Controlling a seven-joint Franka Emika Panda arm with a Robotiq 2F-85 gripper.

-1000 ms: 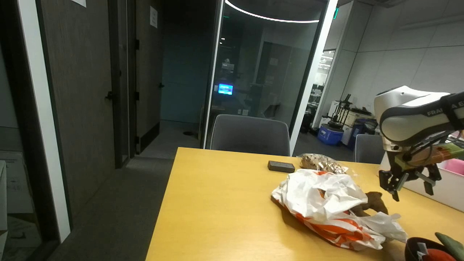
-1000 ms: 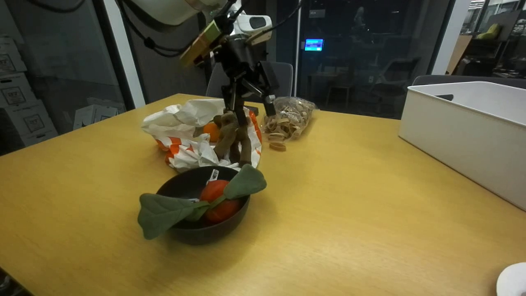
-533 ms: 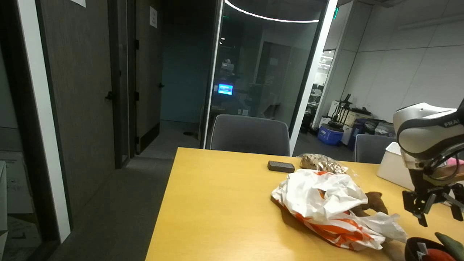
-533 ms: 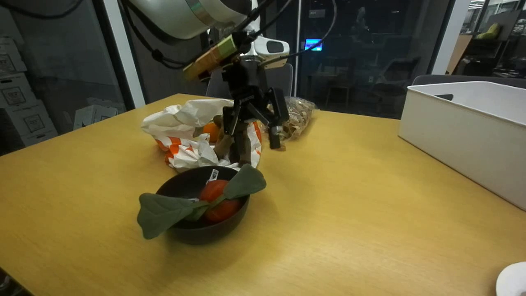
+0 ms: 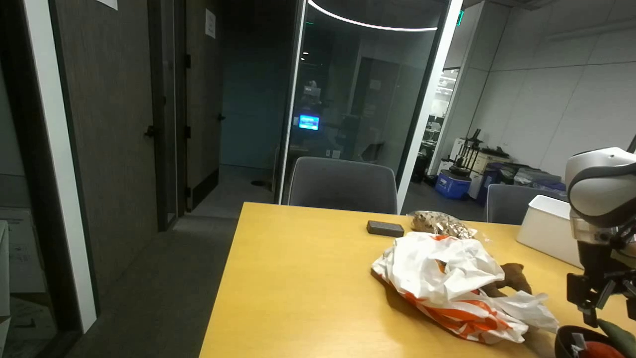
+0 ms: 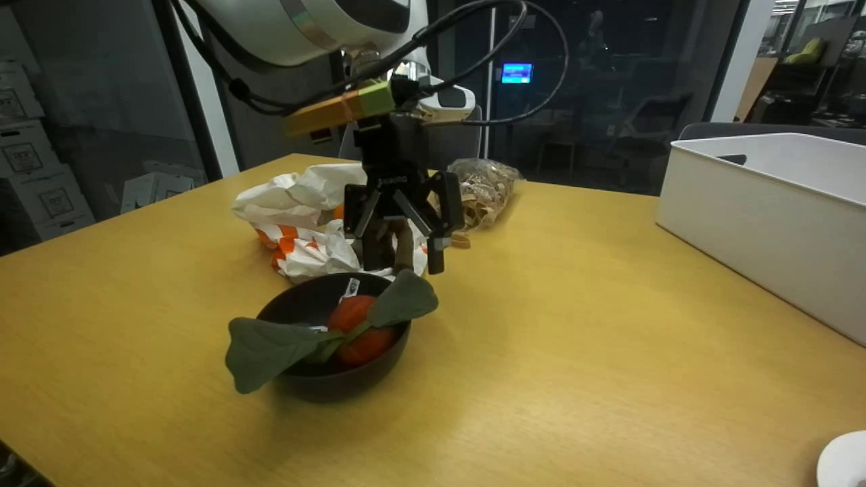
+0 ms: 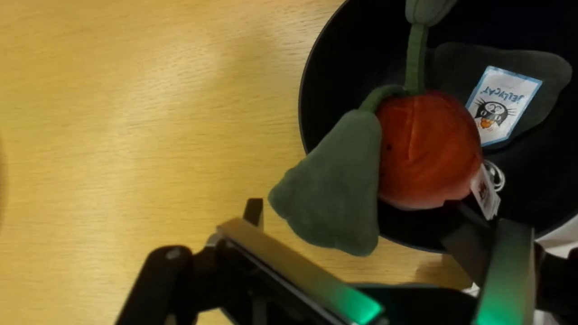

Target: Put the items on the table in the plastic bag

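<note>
Black gripper (image 6: 404, 262) points down, fingers apart, over yellow wooden table (image 6: 575, 352). In an exterior view, white-orange plastic bag (image 6: 298, 206) lies twelve o'clock of green-leaved red plush (image 6: 369, 348) in round black bowl (image 6: 338, 389). Grey chair (image 5: 343, 184) beyond.

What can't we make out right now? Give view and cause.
Brown toy: in an exterior view, partly covered by the plastic bag.
Orange thing: in an exterior view, partly blocked by the end effector; can't identify.
White round thing: in an exterior view, cut off by the right edge; can't identify.
Dark bowl: in the wrist view, cut off by the top and right edges.
Lower tag: in the wrist view, too small to read.
</note>
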